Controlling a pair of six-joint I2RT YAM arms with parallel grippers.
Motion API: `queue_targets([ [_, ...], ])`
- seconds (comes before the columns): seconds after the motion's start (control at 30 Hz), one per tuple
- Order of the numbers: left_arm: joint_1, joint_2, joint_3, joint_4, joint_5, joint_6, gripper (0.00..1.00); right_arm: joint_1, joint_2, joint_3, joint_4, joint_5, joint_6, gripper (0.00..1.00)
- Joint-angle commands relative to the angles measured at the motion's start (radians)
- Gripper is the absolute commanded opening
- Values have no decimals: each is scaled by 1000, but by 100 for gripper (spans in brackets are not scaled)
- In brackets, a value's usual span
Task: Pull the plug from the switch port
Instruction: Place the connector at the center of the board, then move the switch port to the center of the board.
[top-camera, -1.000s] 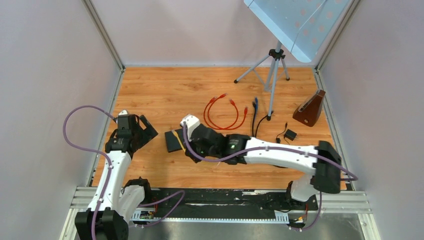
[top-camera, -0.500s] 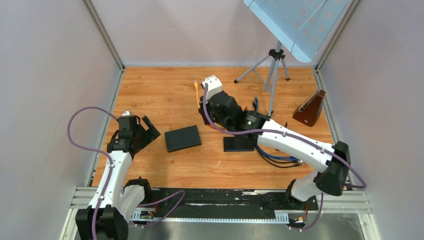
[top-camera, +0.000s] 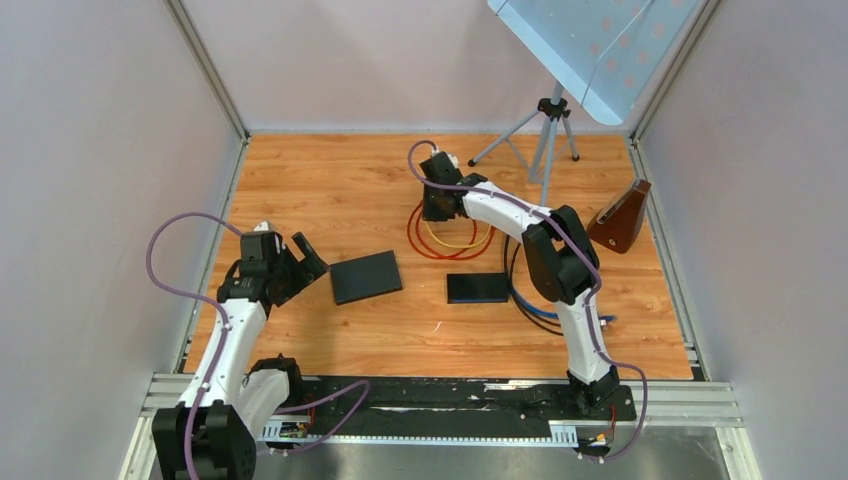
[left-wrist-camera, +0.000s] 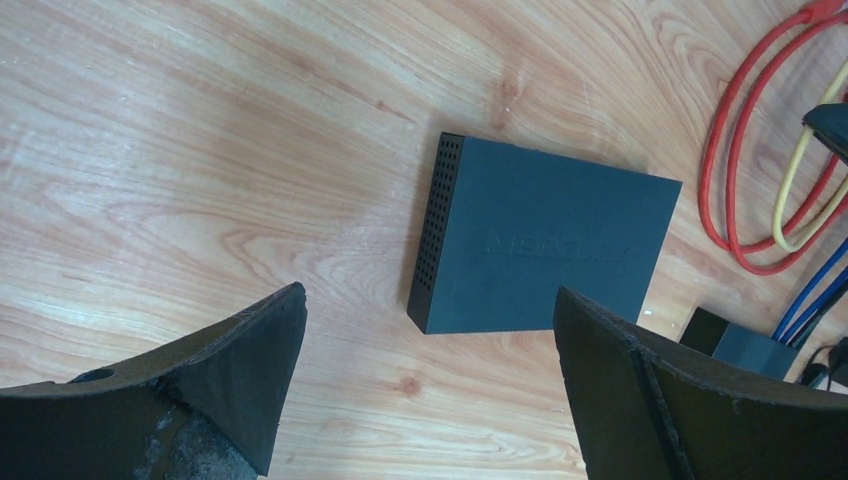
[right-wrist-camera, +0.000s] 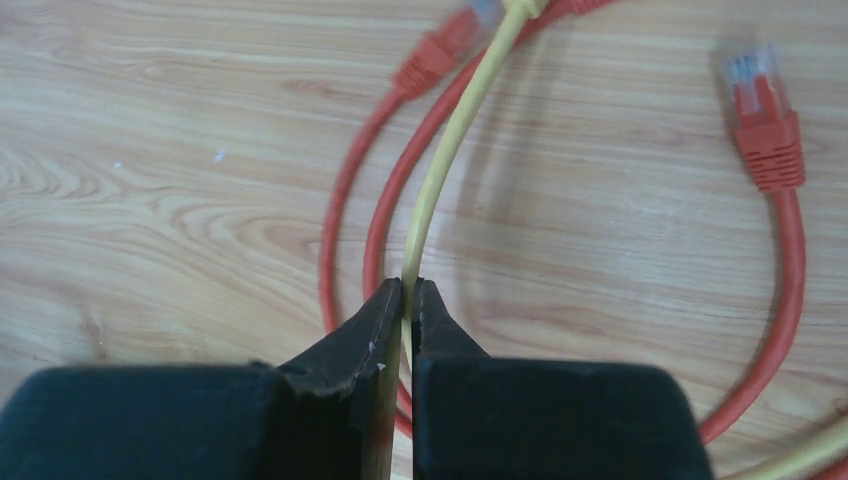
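The black switch lies flat on the wooden table, and no cable shows in it. In the left wrist view the switch shows its vented side just beyond my fingers. My left gripper is open and empty, just left of the switch. My right gripper is at the back of the table, shut on a yellow cable over a red cable coil. The yellow cable loops inside the red coil. Its plug end is barely in view.
A second black box lies right of the switch with blue cables running from it. A tripod stands at the back and a brown wedge at the right. A loose red plug lies near my right gripper.
My right arm left the switch and swung to the back of the table, taking the yellow cable with it, then came down over the red coil. My left gripper shifted slightly toward the switch.
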Motion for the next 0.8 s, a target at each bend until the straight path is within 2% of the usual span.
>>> queue_targets([
  [0.0,10,7,-8,39,34,26,100,-33,-1,76,-30,-140,105,6],
  [0.1,10,25,-10,61,56,21,100,-55,5,62,-30,-173,106,12],
  [0.23,10,53,-11,82,82,26,100,-74,-41,15,-30,-248,83,33],
  [0.33,10,83,-19,111,113,40,100,-64,-109,-72,14,-318,77,40],
  [0.5,9,160,-26,181,175,44,98,0,-195,-231,130,-405,94,42],
  [0.77,8,307,-11,251,264,96,87,56,-92,-213,158,-501,116,44],
])
